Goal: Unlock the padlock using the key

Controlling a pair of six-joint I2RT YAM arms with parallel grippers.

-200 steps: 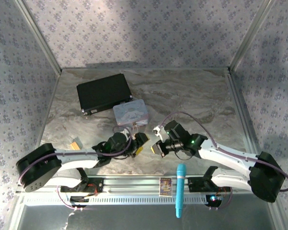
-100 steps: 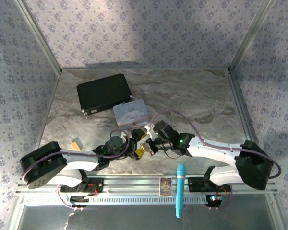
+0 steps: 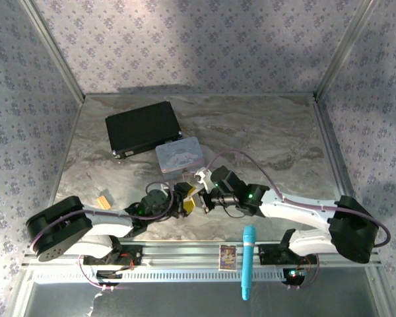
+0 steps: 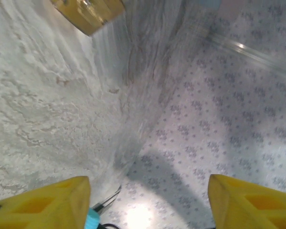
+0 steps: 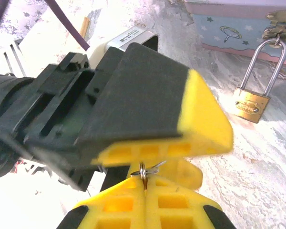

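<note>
Key (image 5: 145, 171), thinly pinched in the right claw (image 5: 145, 193), could be knocked loose by the spread left claw (image 4: 150, 195) crowding it, before reaching the padlock (image 5: 250, 106) at two o'clock.

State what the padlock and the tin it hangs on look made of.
The padlock: body looks like brass, yellow and glossy with a stamped mark; shackle bright polished steel, by its mirror glints. The tin: probably painted sheet metal, pastel print, brass-coloured hasp.
</note>
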